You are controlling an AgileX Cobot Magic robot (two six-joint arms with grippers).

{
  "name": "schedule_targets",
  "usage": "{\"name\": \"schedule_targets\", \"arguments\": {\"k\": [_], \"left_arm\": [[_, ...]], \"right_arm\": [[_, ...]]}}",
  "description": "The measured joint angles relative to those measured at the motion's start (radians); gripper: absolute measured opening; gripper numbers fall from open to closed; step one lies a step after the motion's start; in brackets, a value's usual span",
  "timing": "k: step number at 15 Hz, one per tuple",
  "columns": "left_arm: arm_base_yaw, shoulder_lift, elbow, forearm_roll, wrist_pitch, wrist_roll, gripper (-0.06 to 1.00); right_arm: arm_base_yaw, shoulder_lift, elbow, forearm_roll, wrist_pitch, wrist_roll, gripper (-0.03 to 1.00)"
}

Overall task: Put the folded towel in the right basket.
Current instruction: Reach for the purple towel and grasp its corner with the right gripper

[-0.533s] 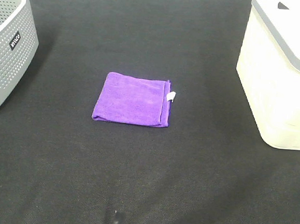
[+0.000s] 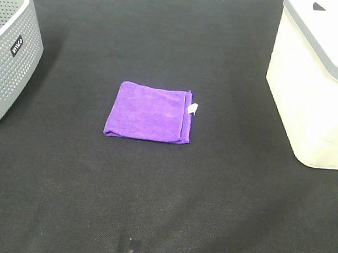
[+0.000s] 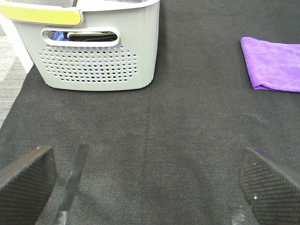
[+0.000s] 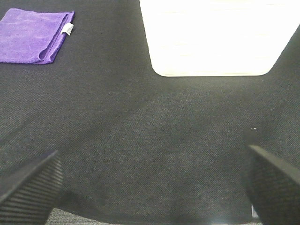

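The folded purple towel (image 2: 150, 113) lies flat on the black table mat, near the middle, with a small white tag on its right edge. It also shows in the left wrist view (image 3: 273, 63) and the right wrist view (image 4: 33, 36). The right basket (image 2: 319, 80) is cream-white with a grey rim, at the far right; its wall shows at the top of the right wrist view (image 4: 215, 37). My left gripper (image 3: 147, 187) is open and empty, well short of the towel. My right gripper (image 4: 150, 187) is open and empty, in front of the white basket. Neither arm shows in the exterior view.
A grey perforated basket (image 2: 8, 43) stands at the far left, with dark items inside seen through its handle slot in the left wrist view (image 3: 96, 47). The black mat (image 2: 169, 197) covers the table; its left edge shows in the left wrist view.
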Motion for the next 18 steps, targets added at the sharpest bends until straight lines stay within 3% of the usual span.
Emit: {"name": "schedule_targets", "arguments": {"k": [18], "left_arm": [[0.000,0.000,0.000,0.000,0.000,0.000,0.99]], "right_arm": [[0.000,0.000,0.000,0.000,0.000,0.000,0.98]]}}
